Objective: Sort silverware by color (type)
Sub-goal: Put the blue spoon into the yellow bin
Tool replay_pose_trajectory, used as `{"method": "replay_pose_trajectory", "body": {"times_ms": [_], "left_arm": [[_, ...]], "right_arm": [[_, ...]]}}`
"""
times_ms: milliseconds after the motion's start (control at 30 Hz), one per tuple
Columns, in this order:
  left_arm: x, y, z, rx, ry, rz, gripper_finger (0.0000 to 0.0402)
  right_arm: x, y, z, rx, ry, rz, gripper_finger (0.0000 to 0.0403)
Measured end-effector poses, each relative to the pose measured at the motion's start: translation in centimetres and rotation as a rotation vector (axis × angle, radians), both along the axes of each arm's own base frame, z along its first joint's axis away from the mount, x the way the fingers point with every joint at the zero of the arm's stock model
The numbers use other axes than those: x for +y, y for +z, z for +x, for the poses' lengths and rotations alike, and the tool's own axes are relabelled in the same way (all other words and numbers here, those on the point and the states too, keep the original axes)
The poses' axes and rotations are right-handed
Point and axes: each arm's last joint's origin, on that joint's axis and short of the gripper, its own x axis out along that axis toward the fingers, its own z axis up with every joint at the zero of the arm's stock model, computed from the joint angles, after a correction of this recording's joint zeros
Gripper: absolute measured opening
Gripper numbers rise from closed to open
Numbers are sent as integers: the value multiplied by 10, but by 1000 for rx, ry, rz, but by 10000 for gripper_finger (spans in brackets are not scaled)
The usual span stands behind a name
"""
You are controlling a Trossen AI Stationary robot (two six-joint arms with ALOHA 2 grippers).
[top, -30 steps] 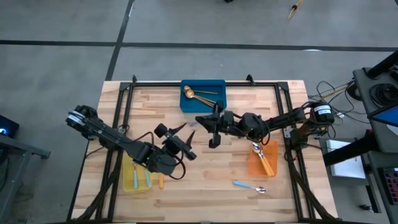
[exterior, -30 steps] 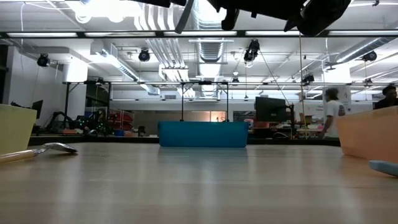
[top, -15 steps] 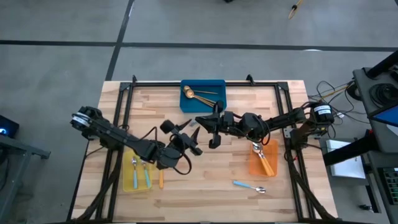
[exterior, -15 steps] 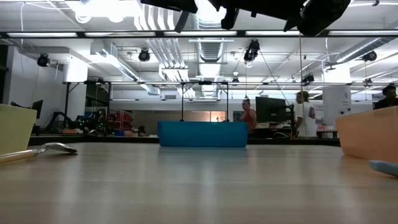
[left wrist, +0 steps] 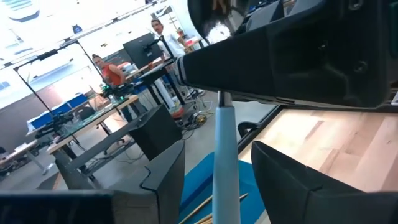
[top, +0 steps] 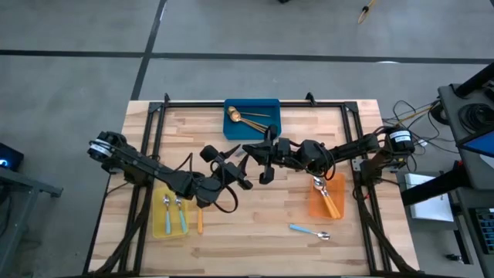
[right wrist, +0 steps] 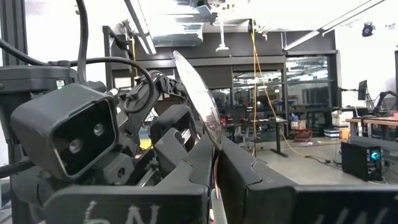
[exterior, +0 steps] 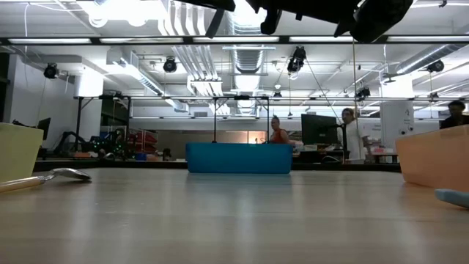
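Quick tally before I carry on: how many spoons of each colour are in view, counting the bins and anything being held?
Light-blue-handled spoons: 4 (two in the yellow bin, one on the table, one in the right pincer).
Orange-handled spoons: 3 (one on the table, apparently two in the orange bin).
Gold spoons: 3, in the blue bin.
Total: 10.

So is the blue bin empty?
No, the blue bin at the table's far edge has gold spoons lying inside it in the high view.
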Motion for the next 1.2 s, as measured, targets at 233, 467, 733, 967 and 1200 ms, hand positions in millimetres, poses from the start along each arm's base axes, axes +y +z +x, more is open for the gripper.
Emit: {"method": "replay_pose_trajectory", "body": {"times_ms": [233,467,733,967,1200], "left_arm": [[1,0,0,-8,2,-4,131],[1,1,0,-19,3,-10,98],[1,4,1,-54,2,-24,55],[1,4,1,-77,-26,-43,23],[1,6,0,-148,-30,-92,23]], "right_arm": [[0,0,0,0,1,3,8],[0,0,0,-1,1,3,8],[0,0,0,-1,1,4,8],[0,0,0,4,-3,14,10],[0,-1,1,17,-5,13,43]]}}
